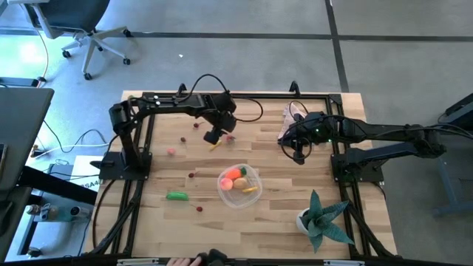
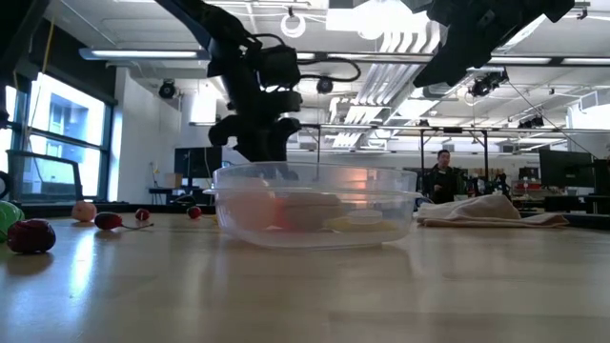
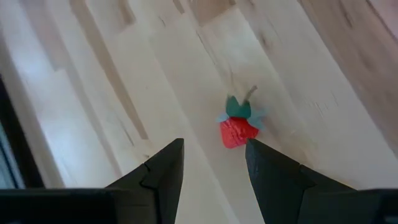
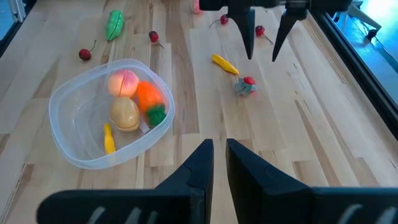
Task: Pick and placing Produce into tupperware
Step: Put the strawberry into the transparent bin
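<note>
The left gripper (image 4: 261, 43) hangs with its jaws parted above a small red strawberry with a green cap (image 3: 237, 127) that lies on the table (image 1: 281, 214) beside a yellow stick (image 4: 224, 63), poised for a pickup. The tupperware (image 1: 253, 176) sits well apart nearer mid-table, already holding an orange carrot (image 4: 148, 96), a pink ball (image 4: 123, 81), a tan ball (image 4: 125, 112) and a second yellow stick. A green pod (image 1: 176, 196) and several red berries remain loose. The right gripper (image 4: 214, 165) waits near a pink cloth (image 1: 290, 118), jaws clenched on nothing. The strawberry lies off-centre toward one finger, so closing jaws could nudge it aside or pinch only its leafy cap and drop it
</note>
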Controlling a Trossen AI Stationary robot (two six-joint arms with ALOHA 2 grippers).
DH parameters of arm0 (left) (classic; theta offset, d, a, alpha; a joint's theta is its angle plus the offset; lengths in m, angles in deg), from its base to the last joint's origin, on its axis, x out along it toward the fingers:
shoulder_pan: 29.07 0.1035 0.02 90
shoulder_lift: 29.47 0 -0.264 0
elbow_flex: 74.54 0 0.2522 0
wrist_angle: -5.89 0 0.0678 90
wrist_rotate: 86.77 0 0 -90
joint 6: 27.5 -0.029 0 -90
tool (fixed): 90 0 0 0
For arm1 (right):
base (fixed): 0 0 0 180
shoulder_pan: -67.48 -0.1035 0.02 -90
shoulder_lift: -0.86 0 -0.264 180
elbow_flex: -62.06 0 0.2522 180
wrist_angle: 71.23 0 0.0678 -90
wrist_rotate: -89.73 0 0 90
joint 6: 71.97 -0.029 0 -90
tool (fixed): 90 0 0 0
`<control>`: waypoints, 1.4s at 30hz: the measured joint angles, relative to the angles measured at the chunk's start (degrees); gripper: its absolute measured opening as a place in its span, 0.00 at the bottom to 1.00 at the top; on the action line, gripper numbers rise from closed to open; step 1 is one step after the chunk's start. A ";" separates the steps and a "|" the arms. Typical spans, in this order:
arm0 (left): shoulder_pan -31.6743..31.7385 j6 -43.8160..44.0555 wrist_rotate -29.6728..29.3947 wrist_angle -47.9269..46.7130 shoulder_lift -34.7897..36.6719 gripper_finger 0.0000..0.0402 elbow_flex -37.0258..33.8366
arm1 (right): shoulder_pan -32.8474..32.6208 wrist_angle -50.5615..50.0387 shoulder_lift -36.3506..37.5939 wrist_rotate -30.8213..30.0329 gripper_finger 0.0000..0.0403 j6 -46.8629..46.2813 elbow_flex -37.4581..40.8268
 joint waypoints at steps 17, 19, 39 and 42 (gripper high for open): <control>-0.76 -9.48 -4.82 -0.53 -4.47 0.40 0.03 | 0.00 0.27 0.00 0.00 0.08 0.00 0.00; -1.09 -9.56 -5.34 0.16 -4.79 0.40 0.13 | -0.02 0.13 -0.01 0.02 0.08 0.02 0.00; -4.90 -18.98 -6.34 -2.03 -6.05 0.56 0.14 | -0.02 0.19 0.00 0.02 0.08 0.00 0.00; -5.75 -21.65 -6.34 -3.08 -7.36 0.56 0.03 | -0.02 0.22 0.00 0.02 0.08 0.00 0.00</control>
